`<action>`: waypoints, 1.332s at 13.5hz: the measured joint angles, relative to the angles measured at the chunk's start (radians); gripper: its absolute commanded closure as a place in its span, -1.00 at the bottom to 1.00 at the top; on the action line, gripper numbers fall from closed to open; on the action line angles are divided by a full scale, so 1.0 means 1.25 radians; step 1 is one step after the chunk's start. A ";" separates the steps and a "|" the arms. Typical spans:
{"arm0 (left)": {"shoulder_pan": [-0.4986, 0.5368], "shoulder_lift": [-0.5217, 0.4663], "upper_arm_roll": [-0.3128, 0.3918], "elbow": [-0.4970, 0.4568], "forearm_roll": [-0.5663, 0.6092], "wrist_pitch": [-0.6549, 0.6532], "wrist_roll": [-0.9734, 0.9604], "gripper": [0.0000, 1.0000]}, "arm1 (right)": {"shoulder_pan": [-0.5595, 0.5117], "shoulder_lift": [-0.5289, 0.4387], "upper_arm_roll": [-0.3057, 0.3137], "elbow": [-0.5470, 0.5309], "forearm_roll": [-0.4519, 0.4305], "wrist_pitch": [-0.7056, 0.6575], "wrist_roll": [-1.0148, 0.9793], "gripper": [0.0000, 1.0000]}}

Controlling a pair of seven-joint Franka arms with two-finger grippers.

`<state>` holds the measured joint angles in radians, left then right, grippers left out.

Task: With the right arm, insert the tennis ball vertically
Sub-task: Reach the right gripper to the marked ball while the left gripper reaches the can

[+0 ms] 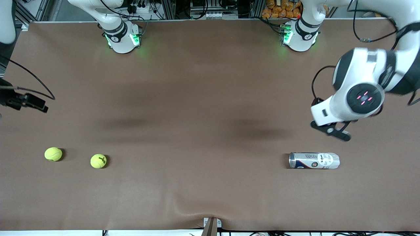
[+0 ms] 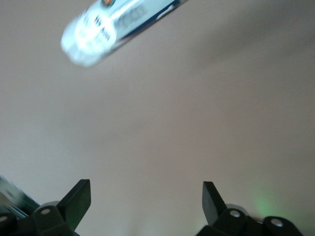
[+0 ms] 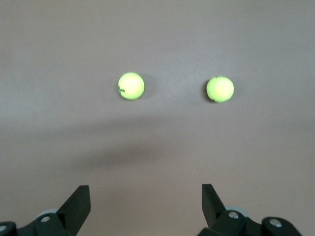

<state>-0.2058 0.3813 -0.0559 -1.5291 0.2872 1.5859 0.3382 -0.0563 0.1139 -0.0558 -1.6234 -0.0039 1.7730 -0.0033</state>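
Observation:
Two yellow-green tennis balls lie on the brown table toward the right arm's end, one (image 1: 53, 154) close to that end and the other (image 1: 98, 161) beside it toward the middle. In the right wrist view both balls (image 3: 131, 86) (image 3: 220, 89) lie well ahead of my right gripper (image 3: 145, 191), which hangs open and empty over bare table. A silver and white ball can (image 1: 314, 160) lies on its side toward the left arm's end. My left gripper (image 1: 330, 130) hangs open and empty over the table beside the can (image 2: 113, 24), apart from it.
The brown table mat (image 1: 210, 108) has a raised wrinkle at its front edge near a small bracket (image 1: 211, 224). Cables and equipment stand along the edge where the arm bases (image 1: 121, 37) (image 1: 298, 36) are.

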 measured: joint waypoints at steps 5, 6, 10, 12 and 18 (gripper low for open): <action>0.033 0.155 0.010 0.002 0.034 0.213 0.341 -1.00 | 0.027 0.117 0.011 -0.009 0.012 0.163 0.000 -1.00; 0.039 0.180 0.010 0.003 0.042 0.252 0.401 -1.00 | 0.037 0.142 0.011 -0.010 0.019 0.200 0.000 -1.00; 0.032 0.244 0.006 0.029 0.131 0.290 0.465 -1.00 | 0.064 0.242 0.013 -0.012 0.022 0.318 0.000 -1.00; 0.031 0.258 0.006 0.032 0.188 0.315 0.468 -1.00 | 0.078 0.295 0.013 -0.013 0.023 0.374 0.000 -1.00; 0.028 0.301 0.005 0.034 0.245 0.417 0.502 -1.00 | 0.081 0.404 0.008 -0.013 0.022 0.478 0.000 -1.00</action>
<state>-0.1707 0.7575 -0.0493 -1.4866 0.5933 2.1076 0.9652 0.0446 0.6188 -0.0464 -1.6394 0.0240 2.3706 -0.0032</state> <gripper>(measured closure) 0.000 0.000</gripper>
